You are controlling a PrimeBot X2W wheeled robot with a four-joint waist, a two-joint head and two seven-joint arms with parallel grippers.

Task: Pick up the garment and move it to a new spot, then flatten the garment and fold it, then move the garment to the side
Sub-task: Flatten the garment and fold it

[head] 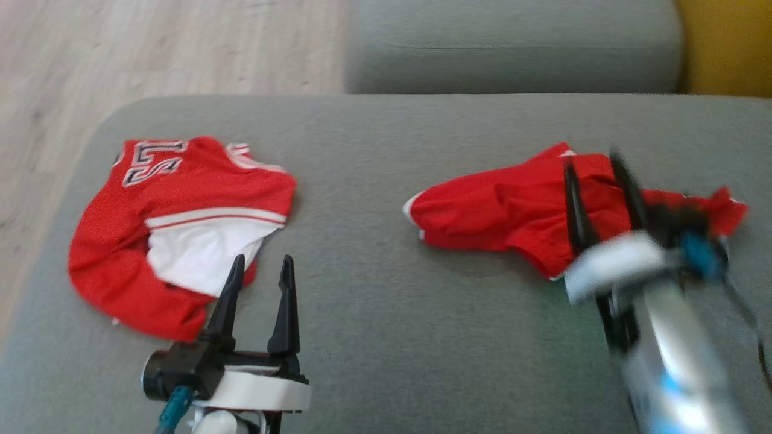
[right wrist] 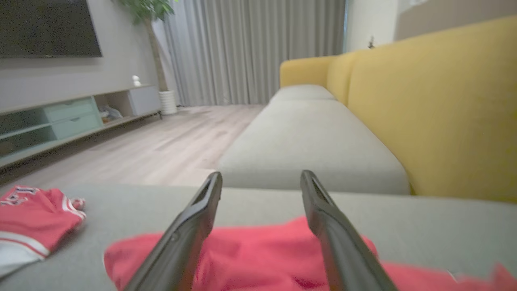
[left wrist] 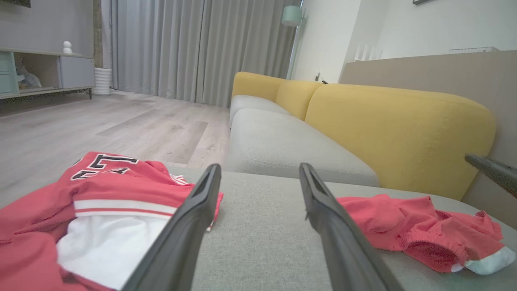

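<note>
Toward the right edge of a grey sofa cushion (head: 362, 301) lies a crumpled red garment (head: 500, 211) with white trim. Over it hangs the right hand (head: 594, 161), blurred, its two dark fingers spread apart with no cloth between them. Near the cushion's left edge lies a red and white jersey (head: 181, 199), also rumpled. By the front edge, just beside the jersey, the left hand (head: 262, 260) stands open and empty.
</note>
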